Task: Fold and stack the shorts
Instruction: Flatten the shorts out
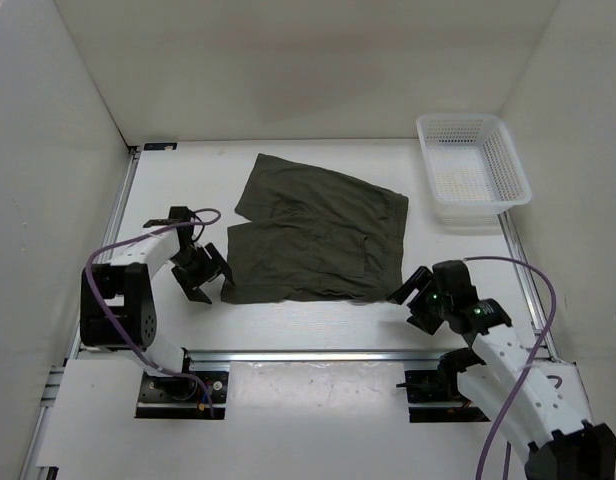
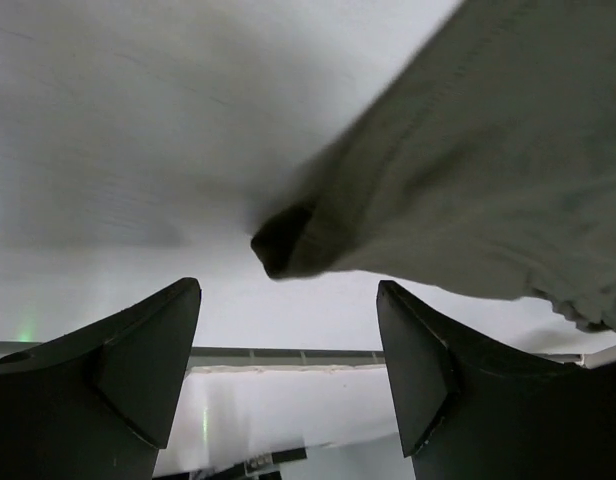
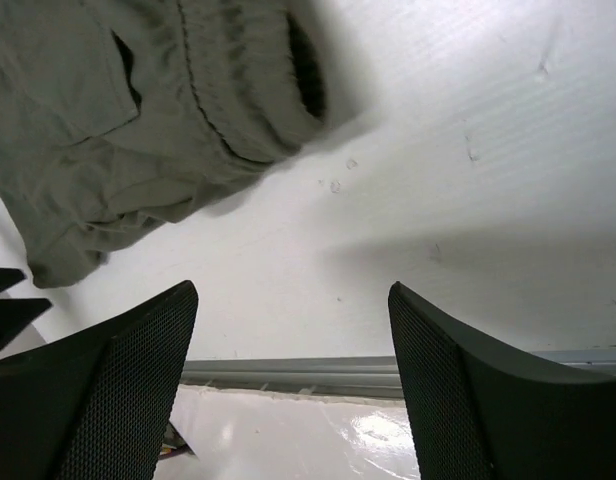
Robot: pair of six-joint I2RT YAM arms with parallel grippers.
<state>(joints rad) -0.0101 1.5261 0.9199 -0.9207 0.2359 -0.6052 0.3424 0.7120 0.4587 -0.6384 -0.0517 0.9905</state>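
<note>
L fingers [image 1: 208,278] spread wide w/ nothing btwn them, lower left of frame, just beside the bottom-left leg corner of the shorts [image 1: 318,235]. R fingers [image 1: 410,302] also apart & empty, lower right, just off the waistband corner. Shorts lie flat mid-frame on white desk [image 1: 288,335], legs to the left, waistband to the right. White mesh basket [image 1: 473,170] sits upper right, near the shorts but not touching.
</note>
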